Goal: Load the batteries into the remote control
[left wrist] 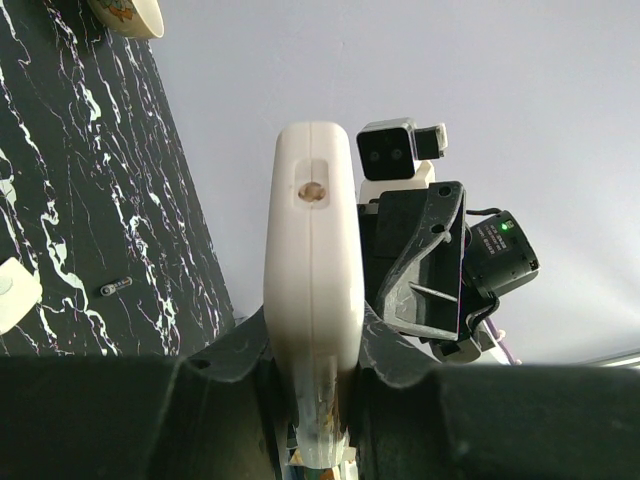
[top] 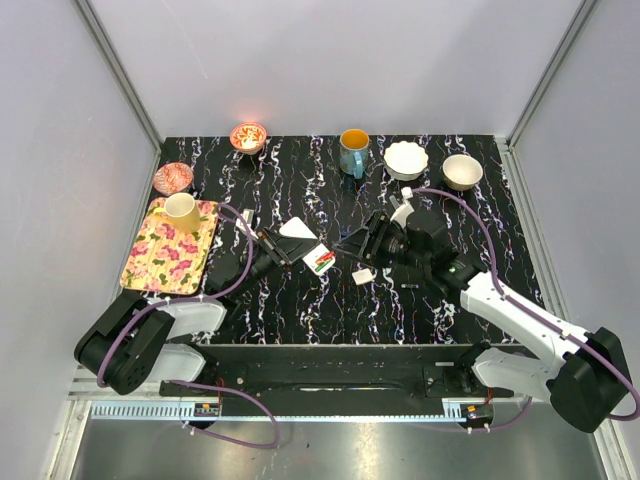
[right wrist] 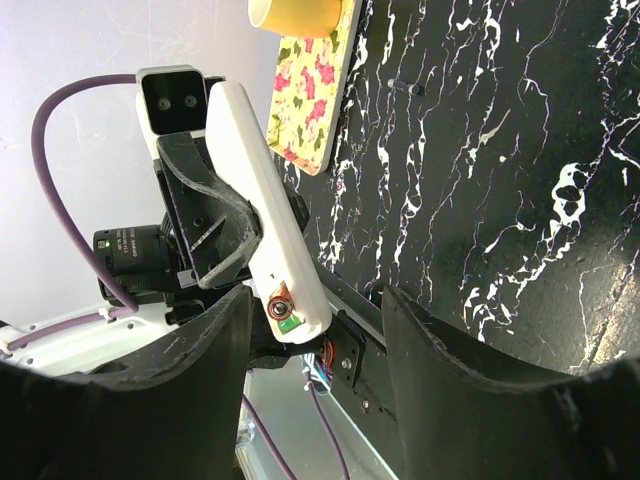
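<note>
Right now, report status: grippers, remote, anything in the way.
Left gripper shut on remote control, held aloft. Right gripper open, empty. One battery loose on table. Only the remote between grippers.

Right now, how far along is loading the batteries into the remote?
Done: cover off, lying on the table. In hand: left gripper clamps the remote, open compartment toward the open right gripper. To do: a battery lies on the table; cover unfitted.

White remote control (right wrist: 250,170) in left pincer (right wrist: 256,236)
</note>
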`<state>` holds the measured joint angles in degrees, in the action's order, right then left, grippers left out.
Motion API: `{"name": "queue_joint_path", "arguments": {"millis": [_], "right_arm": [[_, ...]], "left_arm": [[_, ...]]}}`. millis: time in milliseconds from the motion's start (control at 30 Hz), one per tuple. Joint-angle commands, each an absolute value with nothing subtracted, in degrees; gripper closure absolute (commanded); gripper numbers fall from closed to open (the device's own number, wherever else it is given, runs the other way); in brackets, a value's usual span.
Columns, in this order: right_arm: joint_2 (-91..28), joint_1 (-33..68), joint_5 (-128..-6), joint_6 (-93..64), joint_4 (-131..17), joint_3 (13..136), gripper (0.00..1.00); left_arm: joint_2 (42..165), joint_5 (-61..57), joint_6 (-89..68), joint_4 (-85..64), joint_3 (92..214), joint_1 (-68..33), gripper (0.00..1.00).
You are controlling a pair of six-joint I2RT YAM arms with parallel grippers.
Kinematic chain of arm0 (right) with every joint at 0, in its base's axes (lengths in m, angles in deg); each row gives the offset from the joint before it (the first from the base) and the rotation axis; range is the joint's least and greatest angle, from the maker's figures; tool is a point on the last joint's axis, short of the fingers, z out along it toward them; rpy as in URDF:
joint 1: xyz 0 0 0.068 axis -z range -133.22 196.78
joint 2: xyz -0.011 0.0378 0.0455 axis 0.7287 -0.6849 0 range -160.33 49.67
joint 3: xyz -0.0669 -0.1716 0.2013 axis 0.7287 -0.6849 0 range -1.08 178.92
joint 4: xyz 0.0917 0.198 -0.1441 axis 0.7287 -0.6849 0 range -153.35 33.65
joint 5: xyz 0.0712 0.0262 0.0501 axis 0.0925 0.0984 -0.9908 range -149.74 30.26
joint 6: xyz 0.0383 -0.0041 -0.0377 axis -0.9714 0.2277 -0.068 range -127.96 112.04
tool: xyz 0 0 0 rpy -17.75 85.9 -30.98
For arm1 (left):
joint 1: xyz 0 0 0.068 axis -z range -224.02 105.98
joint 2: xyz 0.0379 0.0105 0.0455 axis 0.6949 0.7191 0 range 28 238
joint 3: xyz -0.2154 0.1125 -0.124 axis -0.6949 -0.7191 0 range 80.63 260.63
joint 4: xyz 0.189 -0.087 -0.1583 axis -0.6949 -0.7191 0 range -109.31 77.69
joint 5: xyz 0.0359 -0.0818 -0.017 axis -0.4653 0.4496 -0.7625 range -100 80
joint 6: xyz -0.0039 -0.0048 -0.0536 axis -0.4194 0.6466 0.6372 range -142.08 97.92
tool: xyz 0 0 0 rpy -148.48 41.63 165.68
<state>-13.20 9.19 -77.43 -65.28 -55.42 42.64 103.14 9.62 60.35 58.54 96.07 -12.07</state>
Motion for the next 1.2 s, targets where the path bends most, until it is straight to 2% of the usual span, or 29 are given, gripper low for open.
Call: {"name": "queue_joint_path", "arguments": {"millis": [0, 533, 900, 1167], "right_arm": [[-13.52, 9.42, -78.63, -65.36, -53.71, 42.43, 0.41], [-16.33, 9.33, -81.89, -66.41, -51.52, 41.63, 0.41], [-10.19, 9.42, -77.05, -68.25, -52.49, 42.51, 0.34], [-11.76, 9.42, -82.75, -72.73, -46.34, 40.58, 0.32]], "left_arm": [[101.66, 8.02, 60.8, 83.05, 98.65, -11.94, 1.0], [102.01, 8.2, 60.89, 83.05, 99.44, -11.94, 1.0], [102.53, 8.28, 60.53, 83.05, 99.26, -11.94, 1.0], [102.98, 8.46, 60.62, 83.05, 100.58, -11.85, 1.0]]}}
